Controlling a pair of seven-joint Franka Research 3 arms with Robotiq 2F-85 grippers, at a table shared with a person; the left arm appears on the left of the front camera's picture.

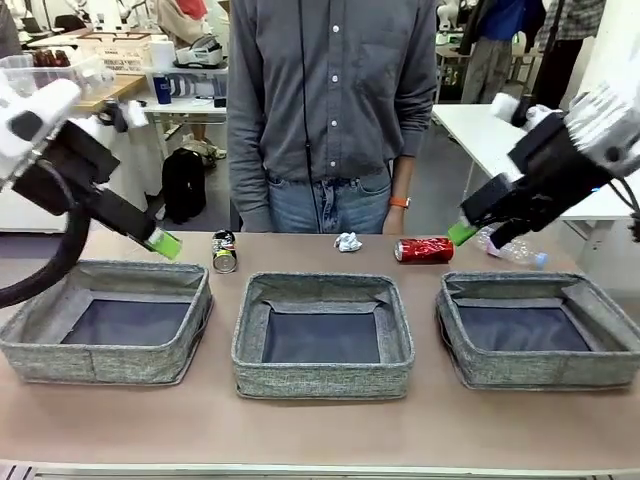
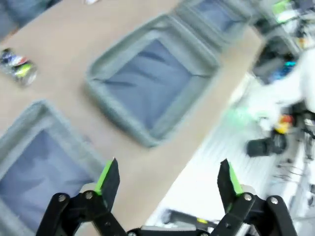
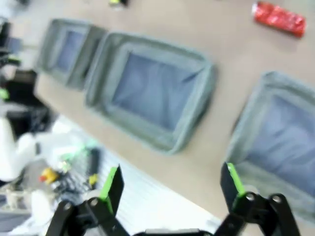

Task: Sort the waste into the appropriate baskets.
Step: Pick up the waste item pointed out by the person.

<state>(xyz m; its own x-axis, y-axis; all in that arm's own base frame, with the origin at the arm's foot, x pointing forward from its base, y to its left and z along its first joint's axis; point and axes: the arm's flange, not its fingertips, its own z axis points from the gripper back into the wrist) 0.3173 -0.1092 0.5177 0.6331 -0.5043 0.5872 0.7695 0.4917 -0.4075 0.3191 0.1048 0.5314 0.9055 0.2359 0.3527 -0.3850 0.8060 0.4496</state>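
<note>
Middle left of front view: left gripper (image 1: 162,241), fingers released, empty, over far corner of left basket (image 1: 30,345). Middle right: right gripper (image 1: 463,232), also released, empty. Mid-frame row on the table beyond middle basket (image 1: 320,380) and right basket (image 1: 545,372): dark can (image 1: 224,251), paper ball (image 1: 348,241), red can (image 1: 424,249), clear bottle (image 1: 512,248) beside right gripper.
</note>
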